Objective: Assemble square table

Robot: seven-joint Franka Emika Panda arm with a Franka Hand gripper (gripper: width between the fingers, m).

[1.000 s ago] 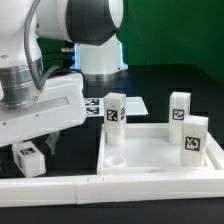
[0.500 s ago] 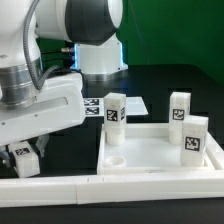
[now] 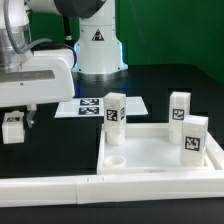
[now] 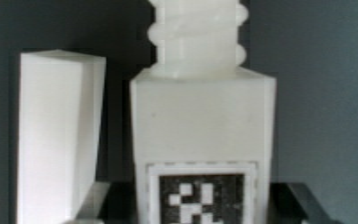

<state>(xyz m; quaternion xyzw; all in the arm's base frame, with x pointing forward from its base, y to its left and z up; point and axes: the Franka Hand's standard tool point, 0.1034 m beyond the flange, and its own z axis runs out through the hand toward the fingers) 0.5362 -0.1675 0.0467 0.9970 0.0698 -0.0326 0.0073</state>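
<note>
Item: fourth leg (image 3: 13, 127), pinched in my pincer (image 3: 14, 124), lifted off the desk (image 3: 60, 150) at the exterior view's left. Tabletop (image 3: 160, 160): three legs seated. Next: carry leg to open corner hole (image 3: 115, 159), align threaded end, screw.

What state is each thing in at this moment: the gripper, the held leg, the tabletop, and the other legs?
gripper: shut on a leg, raised off the table.
held leg: lifted clear, level, its threaded end visible in the wrist view.
tabletop: flat on the table, one visible corner hole unfilled.
three other legs: standing upright at the tabletop.
marker board: flat on the table.
</note>
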